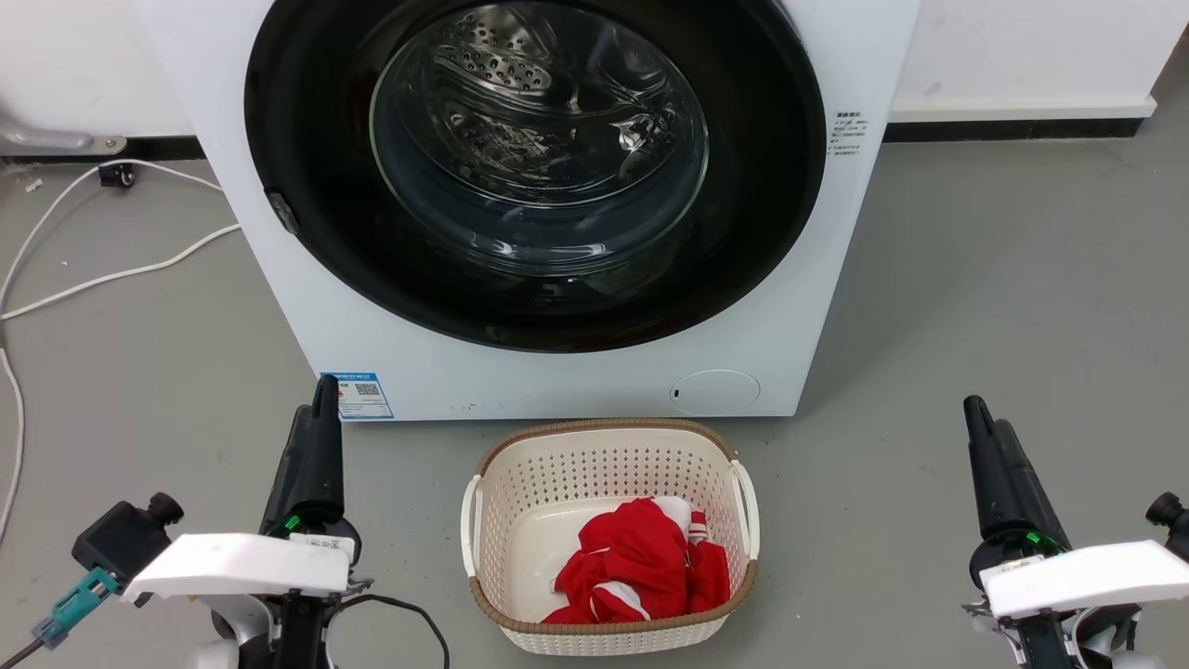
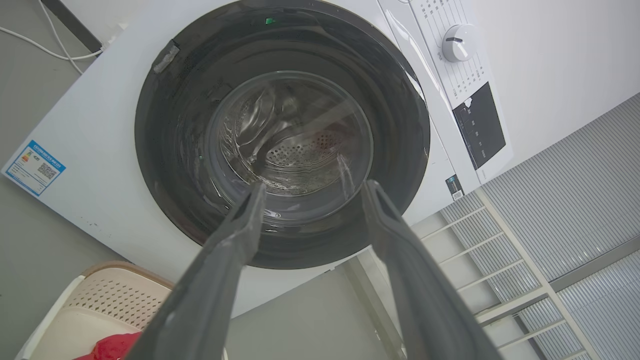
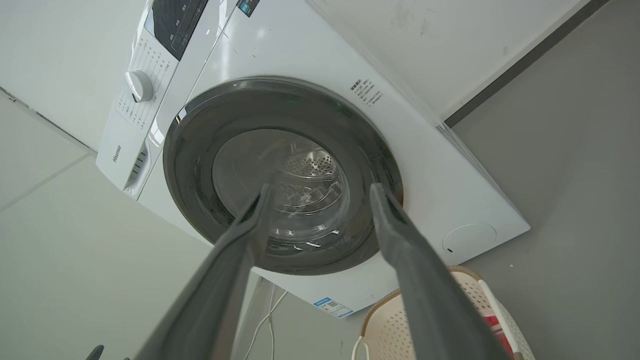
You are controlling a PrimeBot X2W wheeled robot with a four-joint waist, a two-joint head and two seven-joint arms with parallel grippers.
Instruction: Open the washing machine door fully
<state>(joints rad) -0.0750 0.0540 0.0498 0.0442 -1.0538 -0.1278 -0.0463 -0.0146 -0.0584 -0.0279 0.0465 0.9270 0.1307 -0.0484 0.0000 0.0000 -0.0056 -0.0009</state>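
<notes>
Door [image 1: 534,177] closed, flush on the front of the machine [image 1: 557,381]. Its black ring spans nearly the full width, and the steel drum shows through the glass bowl. Small grey tab [image 1: 281,212] on the ring's left edge.

Left gripper [image 1: 325,386] low on the left, tips near the machine's bottom left corner. Right gripper [image 1: 973,404] low on the right, well clear of the machine. Both point towards the door. In each wrist view the fingers [image 2: 240,235] [image 3: 400,235] stand parted with a wide gap and hold nothing.

In the way: a cream perforated basket [image 1: 608,432] with a brown rim, on the floor [image 1: 1003,307] just in front of the machine. It sits under the door's lower edge, between the two grippers. Red cloth [image 1: 641,557] with white trim bunched inside it. White cable [image 1: 111,274] loops over the floor left of the machine.

Writing: "Hisense" [image 3: 116,153] on the top panel beside the dial [image 3: 140,86]. Blue label [image 1: 362,397] with a QR code at the lower left of the front, text too small to read. Sticker [image 1: 847,135] right of the door, print illegible. Round flap [image 1: 715,391] at the lower right. Black display [image 2: 480,125] past the dial, markings unreadable
</notes>
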